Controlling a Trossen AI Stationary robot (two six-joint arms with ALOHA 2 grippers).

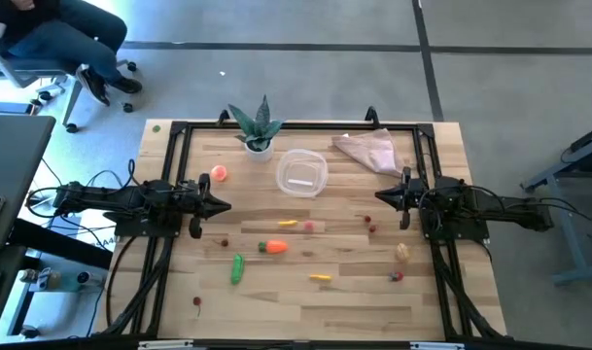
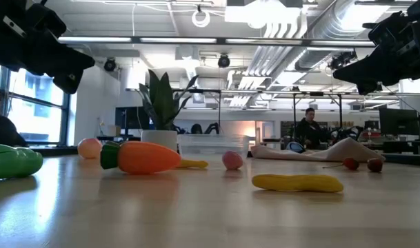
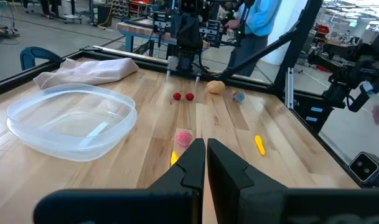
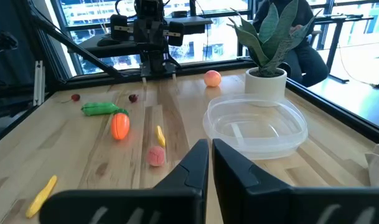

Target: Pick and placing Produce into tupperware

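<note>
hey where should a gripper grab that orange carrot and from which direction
Probably across the carrot's orange body, near mid-length, coming straight down. It lies flat on the table with its green top toward the left arm, and open wood shows along both long sides for the fingers.

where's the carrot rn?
High view: the carrot lies on the table's middle, nearer the left arm, between the cucumber and a small yellow piece.

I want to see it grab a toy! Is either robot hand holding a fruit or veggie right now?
No. The left gripper and right gripper are both shut on nothing. The carrot and cucumber lie untouched on the table.
</note>
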